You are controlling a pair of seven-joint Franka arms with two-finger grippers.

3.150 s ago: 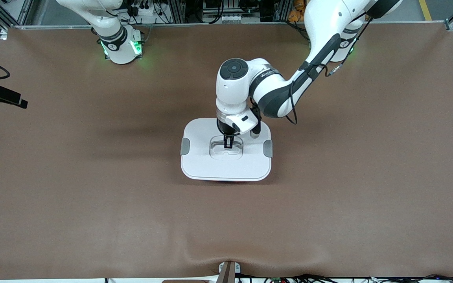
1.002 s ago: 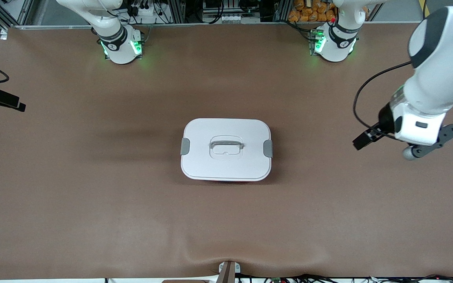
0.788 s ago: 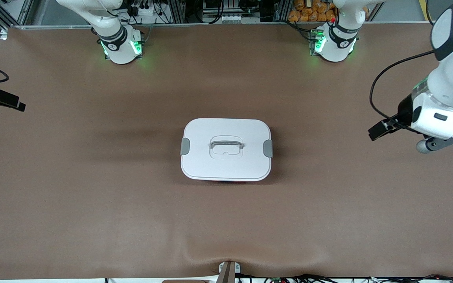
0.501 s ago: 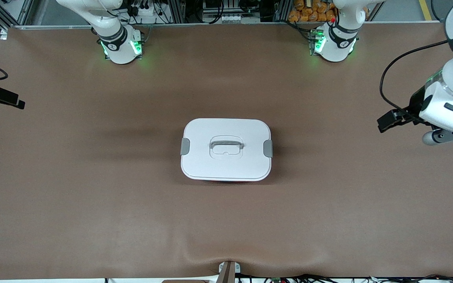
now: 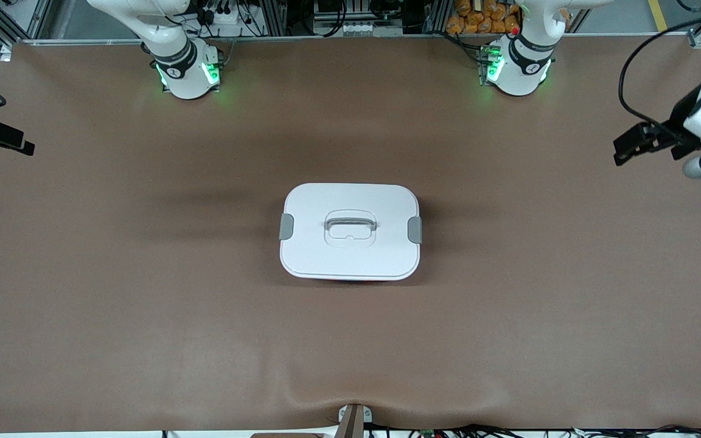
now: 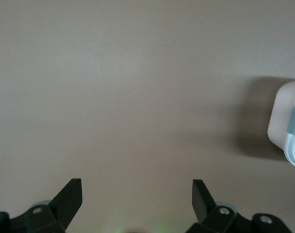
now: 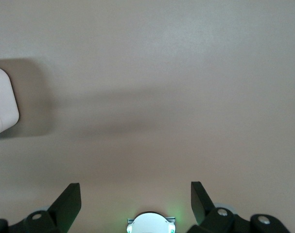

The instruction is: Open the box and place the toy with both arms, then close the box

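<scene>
The box (image 5: 350, 252) stands in the middle of the table, its white lid on, with a grey clip (image 5: 286, 226) at each end and the grey handle (image 5: 350, 221) lying in its recess. A corner of the box (image 6: 285, 121) shows in the left wrist view and another corner (image 7: 4, 102) in the right wrist view. My left gripper (image 5: 625, 146) hangs open and empty over the bare mat at the left arm's end (image 6: 136, 188). My right gripper (image 5: 22, 146) waits, open and empty, over the mat's edge at the right arm's end (image 7: 135, 190). The toy is out of view.
A brown mat (image 5: 143, 304) covers the table. The two arm bases (image 5: 187, 70) (image 5: 516, 68) glow green along the table's farther edge, and the right arm's base (image 7: 150, 224) shows in the right wrist view. A small bracket (image 5: 353, 420) sits at the nearest edge.
My left gripper has let go of the lid's handle and swung off the box toward the left arm's end of the table. The box has stayed shut and still.
</scene>
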